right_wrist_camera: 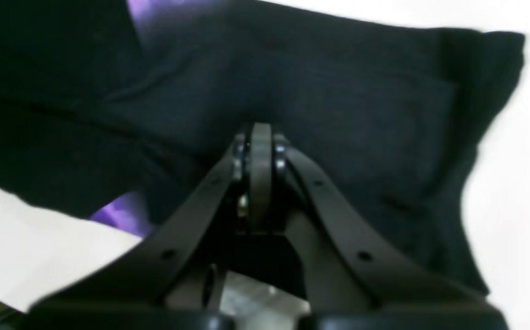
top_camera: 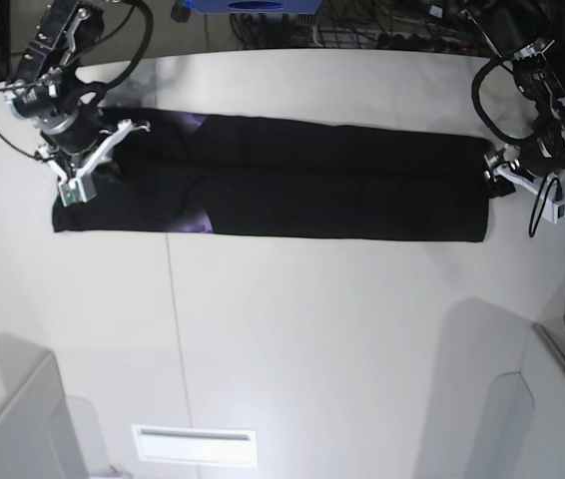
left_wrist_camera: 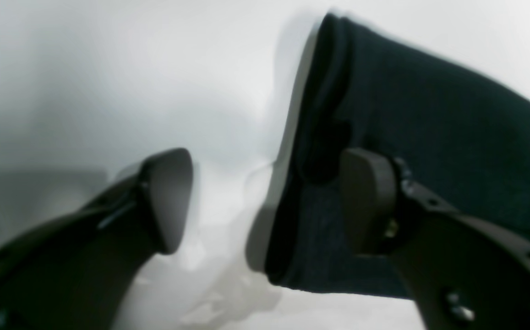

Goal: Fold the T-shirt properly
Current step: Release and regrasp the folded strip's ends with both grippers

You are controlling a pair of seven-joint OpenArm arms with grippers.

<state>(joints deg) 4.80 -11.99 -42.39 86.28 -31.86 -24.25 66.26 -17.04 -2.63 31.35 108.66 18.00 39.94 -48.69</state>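
In the left wrist view, two dark fingers of the left gripper (left_wrist_camera: pixel 265 201) rise from the bottom corners, standing wide apart with nothing clamped between them. One finger sits lower left over bare white table (left_wrist_camera: pixel 109 68); the other, right of centre, lies over the T-shirt (left_wrist_camera: pixel 429 137). Only one end of the shirt shows, a folded black edge running from upper centre down to lower centre; its layers cannot be counted through the blur.

In the right wrist view, the right gripper (right_wrist_camera: pixel 260 137) stands at centre with its two fingers pressed together, the tips against black cloth. Whether any fabric is pinched there is hard to make out. The shirt fills most of the frame, and two purple patches of print (right_wrist_camera: pixel 118 213) show at upper left and lower left. The cloth runs off the left edge.

In the base view, one shirt lies as a long black band across the upper part of the table. Two arms show: one at the upper left over the band's left end, one at the right edge by its right end. Both grippers are visible here.
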